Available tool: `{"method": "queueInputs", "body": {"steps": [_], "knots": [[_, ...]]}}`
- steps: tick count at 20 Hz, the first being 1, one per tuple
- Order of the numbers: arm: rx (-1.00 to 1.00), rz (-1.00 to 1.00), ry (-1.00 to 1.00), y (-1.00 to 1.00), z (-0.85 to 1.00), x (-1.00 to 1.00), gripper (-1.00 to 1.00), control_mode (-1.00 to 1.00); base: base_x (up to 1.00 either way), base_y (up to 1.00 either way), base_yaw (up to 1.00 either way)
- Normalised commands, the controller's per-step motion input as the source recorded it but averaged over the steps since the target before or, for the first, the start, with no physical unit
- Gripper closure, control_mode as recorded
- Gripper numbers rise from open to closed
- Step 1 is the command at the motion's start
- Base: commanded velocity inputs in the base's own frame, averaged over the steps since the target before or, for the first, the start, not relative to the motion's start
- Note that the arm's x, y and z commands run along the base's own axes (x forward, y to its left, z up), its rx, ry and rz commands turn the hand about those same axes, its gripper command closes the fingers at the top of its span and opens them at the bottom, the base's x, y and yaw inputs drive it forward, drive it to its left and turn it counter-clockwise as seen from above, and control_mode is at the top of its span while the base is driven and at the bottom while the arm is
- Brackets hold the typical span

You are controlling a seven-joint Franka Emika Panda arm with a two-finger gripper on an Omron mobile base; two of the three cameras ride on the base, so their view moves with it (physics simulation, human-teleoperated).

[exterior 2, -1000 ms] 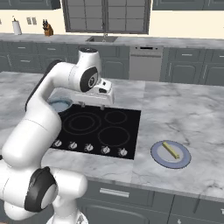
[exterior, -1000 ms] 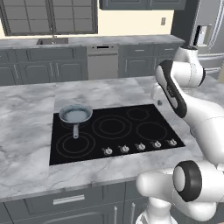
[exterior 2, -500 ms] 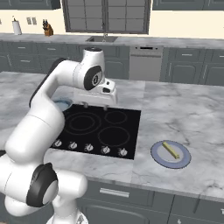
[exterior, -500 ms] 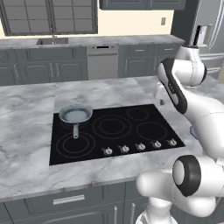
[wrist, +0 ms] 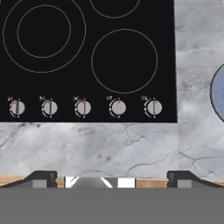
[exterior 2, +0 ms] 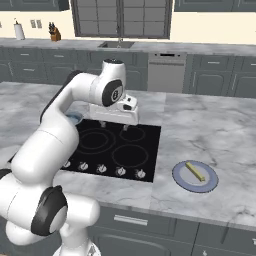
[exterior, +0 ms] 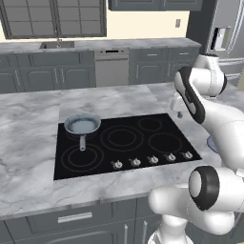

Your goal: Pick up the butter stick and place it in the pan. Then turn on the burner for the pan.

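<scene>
Dark finger tips (wrist: pixel 41 177) were seen wide apart at the bottom of the hand view, with nothing held between them; the gripper (exterior 2: pixel 113 125) was spread open above the rear right part of the black glass cooktop (exterior 2: pixel 112 150) in the right base view. In the hand view, a row of five knobs (wrist: pixel 83 107) was shown along the cooktop's (wrist: pixel 87 61) front edge, with grey marble counter (wrist: pixel 109 146) below it and a sliver of the blue-grey plate (wrist: pixel 217 94) at the right edge. The butter stick itself was not caught there.

The butter stick (exterior 2: pixel 195 171) was made out in the right base view: a pale-yellow bar lying flat on the plate (exterior 2: pixel 181 177), on the counter (exterior 2: pixel 210 130) to the right of the cooktop, well apart from the gripper. Its long axis was set diagonally, from the plate's rear left toward its front right.

The pan (exterior: pixel 82 125) was best shown in the left base view, resting on the rear left zone of the cooktop (exterior: pixel 124 143), with its pale inside empty and its short handle pointing toward the front edge. In the right base view only a small part of the pan (exterior 2: pixel 75 118) could be seen behind the arm. No visible zone glowed.
</scene>
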Motion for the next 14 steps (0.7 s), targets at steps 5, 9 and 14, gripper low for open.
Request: {"method": "queueInputs", "body": {"steps": [5, 9, 14], "knots": [[0.0, 0.01, 0.02, -0.26, -0.25, 0.0, -1.0, -1.0, 0.0, 0.0, 0.0], [0.0, 0.02, 0.04, -0.3, -0.2, 0.0, -1.0, -1.0, 0.0, 0.0, 0.0], [0.0, 0.01, 0.05, -0.24, -0.15, 0.0, -1.0, -1.0, 0.0, 0.0, 0.0]]}}
